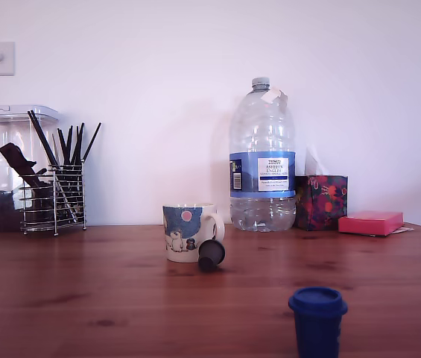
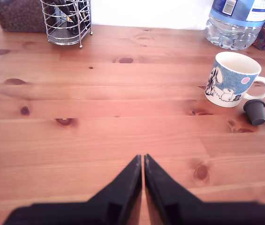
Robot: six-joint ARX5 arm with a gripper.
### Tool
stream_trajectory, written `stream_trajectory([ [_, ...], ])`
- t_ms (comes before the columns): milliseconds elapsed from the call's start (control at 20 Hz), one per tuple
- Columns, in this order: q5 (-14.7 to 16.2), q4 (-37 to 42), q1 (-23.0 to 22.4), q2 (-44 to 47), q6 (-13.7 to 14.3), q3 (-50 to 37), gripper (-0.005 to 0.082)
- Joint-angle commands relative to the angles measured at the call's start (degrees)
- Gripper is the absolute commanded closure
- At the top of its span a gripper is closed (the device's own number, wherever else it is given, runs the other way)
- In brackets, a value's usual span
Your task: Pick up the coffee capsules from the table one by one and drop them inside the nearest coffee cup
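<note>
Table [image 1: 83,298]: dark capsule [image 1: 211,253] on side beside mug [image 1: 184,233].

**Readable text: one bottle label**

The only legible print is on the water bottle [image 1: 262,160] standing at the back of the tabletop [image 1: 83,298]. Its blue band carries a white panel headed "TESCO", with "ASHBECK" below it; the smaller lines beneath are too fine to read. A barcode patch sits on the band's side towards the exterior view's left. In the wrist view the label's lettering is cut off and blurred.
</note>
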Motion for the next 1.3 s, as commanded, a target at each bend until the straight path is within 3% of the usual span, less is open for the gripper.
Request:
stream_trajectory([
  [0, 0.02, 1.27, 0.07, -0.20, -0.11, -1.53, 0.0790],
  [350, 0.13, 1.79, 0.07, -0.20, -0.13, -1.53, 0.0790],
  [750, 11.93, 15.58, -2.82, 3.56, -0.13, -1.53, 0.0790],
  [850, 13.94, 18.49, -5.46, 6.95, -0.11, -1.53, 0.0790],
  [1050, 14.93, 26.67, -14.56, 15.43, 0.22, -1.53, 0.0790],
  [1250, 13.11, 34.97, -26.82, 25.09, 4.46, -1.46, 0.0790],
])
